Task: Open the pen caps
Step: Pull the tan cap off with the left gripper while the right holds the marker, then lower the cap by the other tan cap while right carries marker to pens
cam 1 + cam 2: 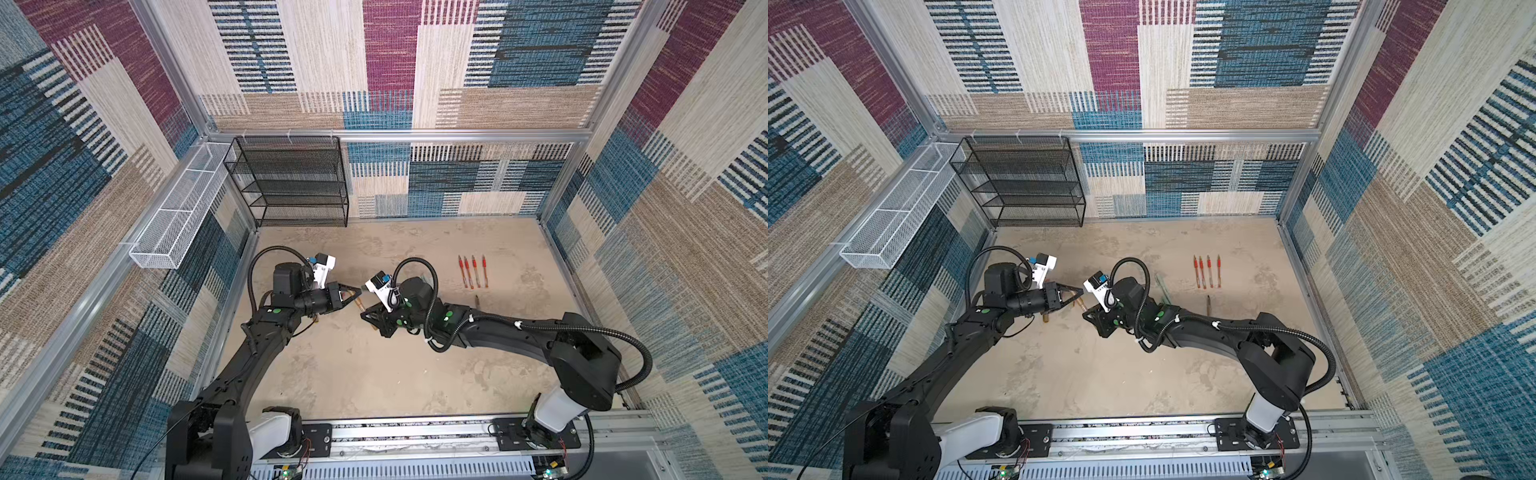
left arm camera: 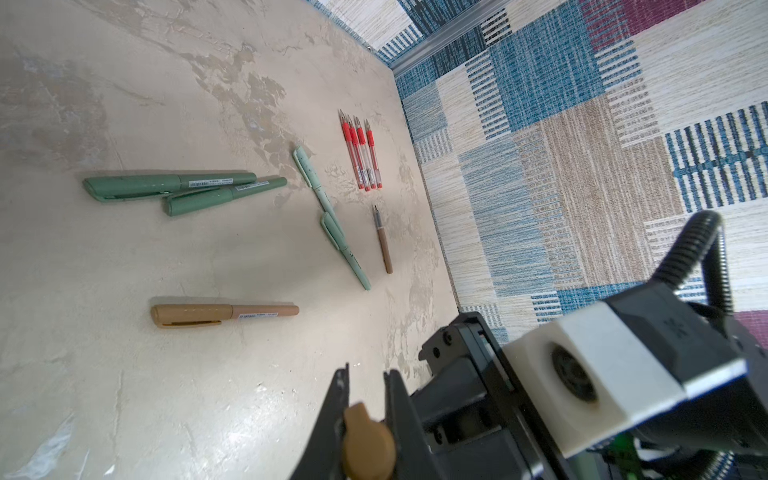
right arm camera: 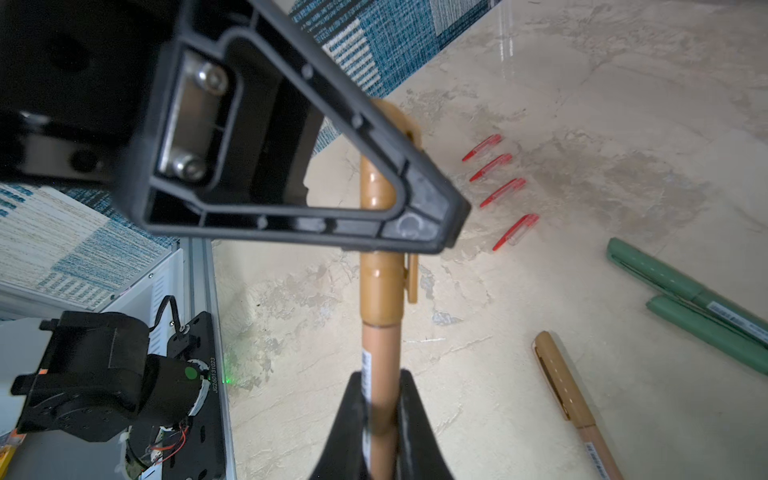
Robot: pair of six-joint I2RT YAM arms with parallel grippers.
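Note:
A gold-bronze pen (image 1: pixel 360 306) hangs above the table between both grippers. My left gripper (image 2: pixel 368 374) is shut on its cap (image 3: pixel 380 282), whose rounded end (image 2: pixel 368 440) sits between the jaws. The barrel (image 3: pixel 380 357) is clamped in my right gripper (image 3: pixel 381 379), with the cap seated on it. In both top views the left gripper (image 1: pixel 356 299) and right gripper (image 1: pixel 366 316) nearly meet tip to tip. Several loose red pen caps (image 3: pixel 515 230) lie in a row on the table. Several uncapped red pens (image 2: pixel 362 153) lie side by side.
On the table lie two dark green capped pens (image 2: pixel 166 187), two mint ones (image 2: pixel 345 249), a capped bronze pen (image 2: pixel 224 316) and an uncapped bronze pen (image 2: pixel 383 241). A black mesh shelf (image 1: pixel 291 183) and a white mesh basket (image 1: pixel 174 216) stand at the back left.

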